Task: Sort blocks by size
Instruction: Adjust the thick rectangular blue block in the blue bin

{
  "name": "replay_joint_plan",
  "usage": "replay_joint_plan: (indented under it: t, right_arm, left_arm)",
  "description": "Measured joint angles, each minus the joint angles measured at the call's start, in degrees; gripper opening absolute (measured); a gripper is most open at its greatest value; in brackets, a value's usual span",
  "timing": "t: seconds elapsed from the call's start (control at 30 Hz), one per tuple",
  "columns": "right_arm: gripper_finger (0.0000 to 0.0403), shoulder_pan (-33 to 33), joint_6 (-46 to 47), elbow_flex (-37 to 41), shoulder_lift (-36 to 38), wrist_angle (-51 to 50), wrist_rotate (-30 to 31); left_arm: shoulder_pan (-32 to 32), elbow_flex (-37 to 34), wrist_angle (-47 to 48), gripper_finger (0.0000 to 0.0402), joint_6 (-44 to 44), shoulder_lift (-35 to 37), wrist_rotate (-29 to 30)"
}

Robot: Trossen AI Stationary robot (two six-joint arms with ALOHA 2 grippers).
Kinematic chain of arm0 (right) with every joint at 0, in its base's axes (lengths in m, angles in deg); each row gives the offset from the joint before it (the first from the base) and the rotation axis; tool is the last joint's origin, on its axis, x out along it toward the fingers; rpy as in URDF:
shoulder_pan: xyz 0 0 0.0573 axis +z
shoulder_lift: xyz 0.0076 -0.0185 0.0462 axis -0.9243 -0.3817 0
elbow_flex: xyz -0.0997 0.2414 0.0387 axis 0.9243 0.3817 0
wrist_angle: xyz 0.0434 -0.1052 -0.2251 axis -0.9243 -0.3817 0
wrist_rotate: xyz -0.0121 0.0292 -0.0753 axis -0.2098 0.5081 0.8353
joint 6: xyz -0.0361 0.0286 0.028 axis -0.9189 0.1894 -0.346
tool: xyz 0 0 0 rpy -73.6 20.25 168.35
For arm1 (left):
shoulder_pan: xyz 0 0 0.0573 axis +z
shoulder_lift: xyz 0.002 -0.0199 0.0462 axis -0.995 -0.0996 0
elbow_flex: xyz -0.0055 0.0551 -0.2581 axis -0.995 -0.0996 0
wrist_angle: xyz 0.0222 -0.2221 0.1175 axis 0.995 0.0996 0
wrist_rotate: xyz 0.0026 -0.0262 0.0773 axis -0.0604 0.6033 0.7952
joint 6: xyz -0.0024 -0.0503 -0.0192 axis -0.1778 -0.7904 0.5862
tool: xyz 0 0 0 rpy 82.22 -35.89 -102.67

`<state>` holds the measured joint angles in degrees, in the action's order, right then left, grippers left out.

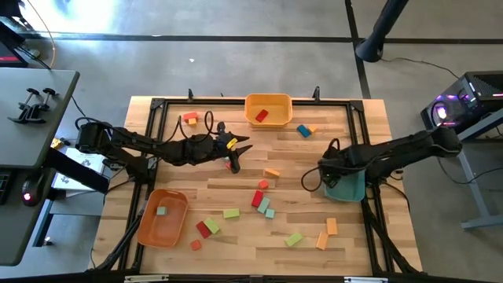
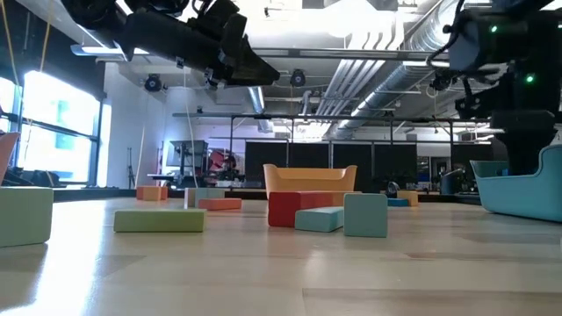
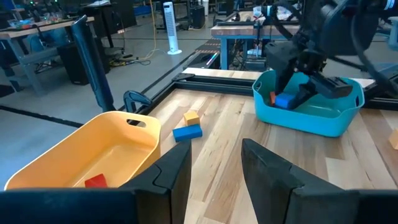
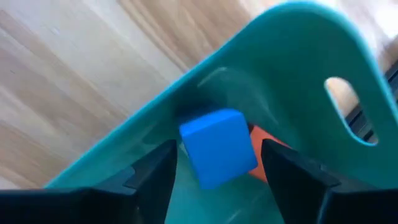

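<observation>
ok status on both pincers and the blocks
Right pincer open over the teal tray, blue block lying in it. Left pincer open, empty, mid-table near the yellow tray. Many blocks unsorted; nothing blocking.

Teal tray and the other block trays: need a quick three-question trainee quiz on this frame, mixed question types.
1. True or false: the yellow plastic tray holds a blue block.
2. The right gripper hangs over: A the yellow plastic tray; B the teal plastic tray; C bare tabletop.
3. Fill in: the small block in the orange plastic tray is ____.

Key
1. False: it holds a red block.
2. B.
3. Light green.
</observation>
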<state>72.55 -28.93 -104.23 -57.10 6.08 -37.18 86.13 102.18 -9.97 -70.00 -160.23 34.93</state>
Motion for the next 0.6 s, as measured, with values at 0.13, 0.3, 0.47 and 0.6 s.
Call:
replay_joint_plan:
  t: [0.13,0.3,0.47,0.6]
  right_arm:
    - [0.0172,-0.9,-0.3,0.0,-1.4,-0.7,1.3]
    - [0.0127,0.9,3.3,-1.8,-0.4,-5.5,2.3]
    - [0.0127,7.4,11.7,-6.7,-0.4,-13.5,5.7]
    - [0.0127,16.1,20.4,-7.8,-1.3,-13.6,8.9]
  left_arm:
    - [0.0,0.0,0.0,0.0126,0.1,0.0,0.0]
    - [0.0,0.0,0.0,0.0126,0.1,0.0,0.0]
    - [0.0,0.0,0.0,0.0126,0.0,0.0,0.0]
    - [0.0,0.0,0.0,0.0126,-0.1,0.0,0.0]
